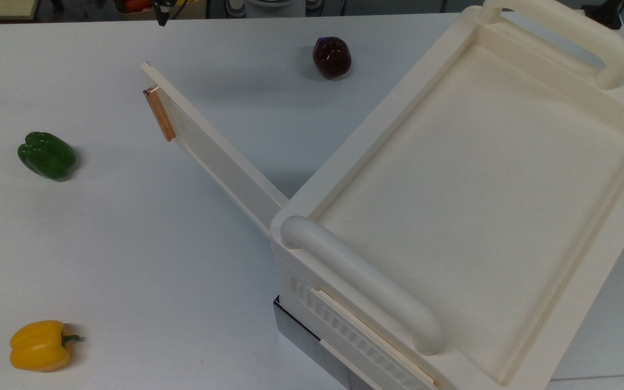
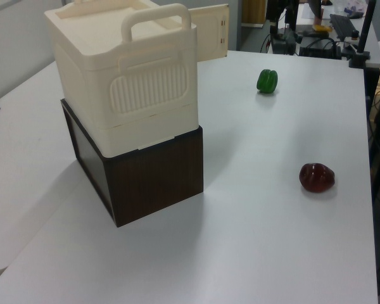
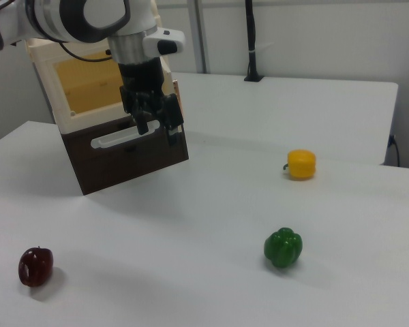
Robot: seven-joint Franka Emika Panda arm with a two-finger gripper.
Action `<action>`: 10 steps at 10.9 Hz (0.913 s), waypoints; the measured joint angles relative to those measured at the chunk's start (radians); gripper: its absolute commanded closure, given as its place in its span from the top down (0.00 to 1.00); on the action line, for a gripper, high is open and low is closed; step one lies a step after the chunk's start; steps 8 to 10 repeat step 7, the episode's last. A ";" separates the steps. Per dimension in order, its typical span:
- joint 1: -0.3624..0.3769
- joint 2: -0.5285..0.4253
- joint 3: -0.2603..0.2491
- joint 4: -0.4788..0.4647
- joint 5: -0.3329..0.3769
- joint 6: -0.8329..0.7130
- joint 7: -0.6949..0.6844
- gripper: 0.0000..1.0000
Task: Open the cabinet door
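Observation:
The cream cabinet (image 1: 358,142) sits on a dark brown box (image 2: 145,177). Its door (image 1: 220,157) stands swung wide open, reaching out toward the top view's upper left, with the copper strip (image 1: 159,114) near its free end. In the left view the door (image 2: 210,39) juts out behind the cabinet (image 2: 126,76). In the right view my gripper (image 3: 157,134) hangs open in front of the cabinet's open side (image 3: 88,88), with nothing between its fingers and clear of the door.
A green pepper (image 1: 46,155), a yellow pepper (image 1: 40,345) and a dark red apple (image 1: 332,56) lie on the white table (image 1: 128,244). The brown box has a white handle (image 3: 119,139). Stands and clutter line the table's far edge (image 2: 316,31).

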 measured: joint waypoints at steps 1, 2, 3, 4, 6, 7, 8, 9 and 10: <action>0.000 0.000 0.000 -0.001 0.000 0.000 0.001 1.00; 0.002 0.000 0.002 -0.003 0.000 0.000 0.002 1.00; 0.003 0.000 0.004 -0.006 0.000 0.000 0.002 1.00; 0.003 0.000 0.005 -0.009 0.000 0.000 0.002 1.00; 0.004 0.000 0.006 -0.015 0.000 0.000 0.002 1.00; 0.004 0.000 0.007 -0.017 0.000 0.000 0.002 1.00; 0.004 0.000 0.007 -0.017 0.000 0.000 0.002 1.00; 0.004 0.000 0.007 -0.017 0.000 0.000 0.002 1.00; 0.004 0.000 0.007 -0.017 0.000 0.000 0.002 1.00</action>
